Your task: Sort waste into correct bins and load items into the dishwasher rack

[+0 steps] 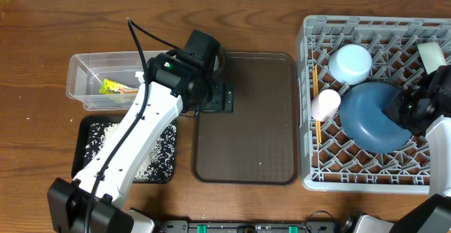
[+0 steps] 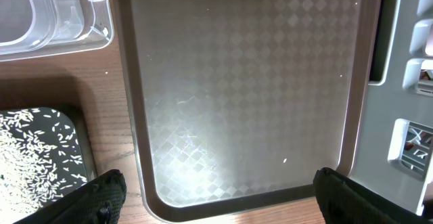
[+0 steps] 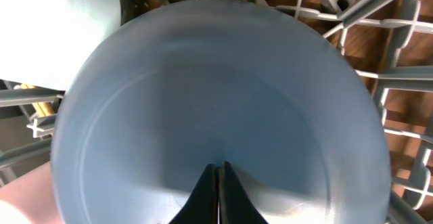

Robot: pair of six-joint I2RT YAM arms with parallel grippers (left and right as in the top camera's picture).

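The grey dishwasher rack (image 1: 310, 155) at the right holds the dark blue plate (image 1: 366, 117), a pale blue-white bowl (image 1: 350, 62), a pink cup (image 1: 325, 104), chopsticks (image 1: 316, 124) and a pale green bowl (image 1: 430, 53). My right gripper (image 1: 403, 110) is shut, and its tips (image 3: 218, 167) rest against the plate's face (image 3: 223, 95). My left gripper (image 1: 215, 99) is open and empty (image 2: 220, 183) over the brown tray's left side. The clear tub (image 1: 88, 78) holds the yellow-green wrapper (image 1: 116, 86). The black tray (image 1: 88, 131) holds rice grains (image 2: 34, 149). No tissue shows.
The flat brown serving tray (image 1: 246, 120) lies between the bins and the rack, and it fills the left wrist view (image 2: 243, 82). My left arm crosses over the black tray and the tub's right end. The rack's edge (image 2: 406, 82) is right of the tray.
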